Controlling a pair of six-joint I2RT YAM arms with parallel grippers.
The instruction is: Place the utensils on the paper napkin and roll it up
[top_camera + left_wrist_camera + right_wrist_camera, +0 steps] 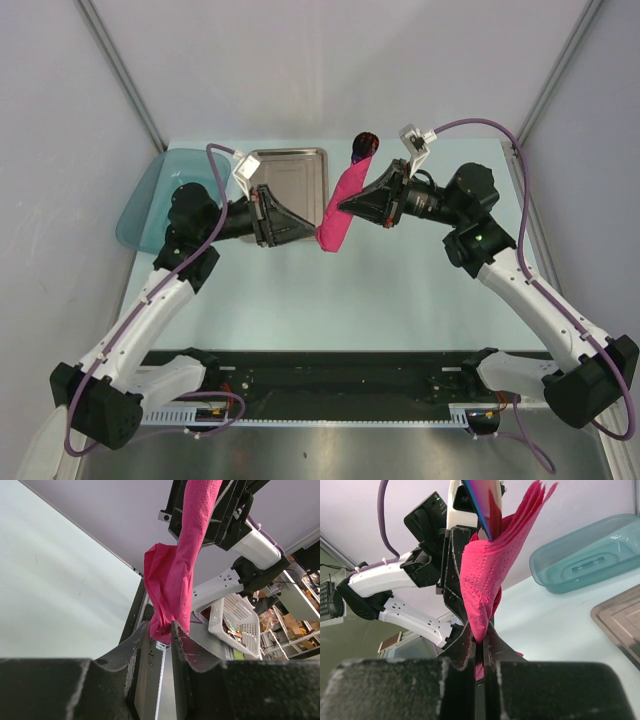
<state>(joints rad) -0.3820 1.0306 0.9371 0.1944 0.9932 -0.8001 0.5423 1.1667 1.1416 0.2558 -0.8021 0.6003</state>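
Above the table (400,290), the left gripper (318,234) closes on the rolled paper napkin's (351,180) near end, the right gripper (343,205) pinches mid-roll, and the utensils (365,143) poke out of the far end.

Table (400,310) front free; steel tray (300,175) & teal dish (150,200) crowd far left; napkin roll (336,215) bars centre.

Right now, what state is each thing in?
paper napkin: rolled, held up by the right gripper
utensils: wrapped inside, poking out one end
left gripper: closing on the paper napkin
right gripper: shut on the paper napkin
steel tray: lying flat, nothing seen in it
teal dish: standing apart, untouched
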